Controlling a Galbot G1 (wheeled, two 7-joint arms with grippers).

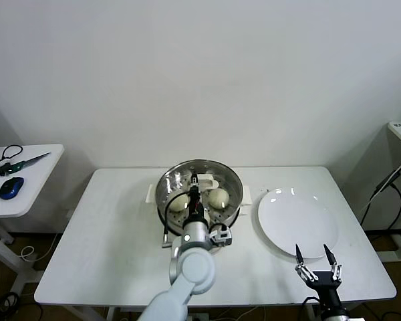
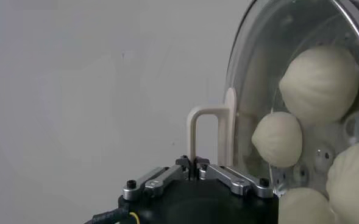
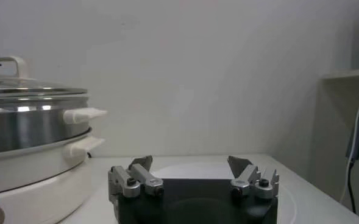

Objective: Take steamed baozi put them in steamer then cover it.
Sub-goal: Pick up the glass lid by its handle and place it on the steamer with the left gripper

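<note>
The steel steamer [image 1: 164,195] stands at the table's middle, also in the right wrist view [image 3: 27,128]. The glass cover [image 1: 220,175] lies over it and looks seated on the rim in the right wrist view [image 3: 33,90]. My left gripper [image 1: 194,184] is above the pot's centre, shut on the cover's white handle [image 2: 207,128]. Off-white baozi [image 2: 320,82] [image 2: 278,139] show through the glass; two show in the head view [image 1: 179,202] [image 1: 218,197]. My right gripper [image 1: 317,262] is open and empty at the plate's near edge.
A flat white plate [image 1: 297,221] lies right of the steamer, under my right gripper [image 3: 190,165]. A side table [image 1: 27,190] with a mouse and tools stands at the far left. A shelf and cable [image 1: 387,180] are at the far right.
</note>
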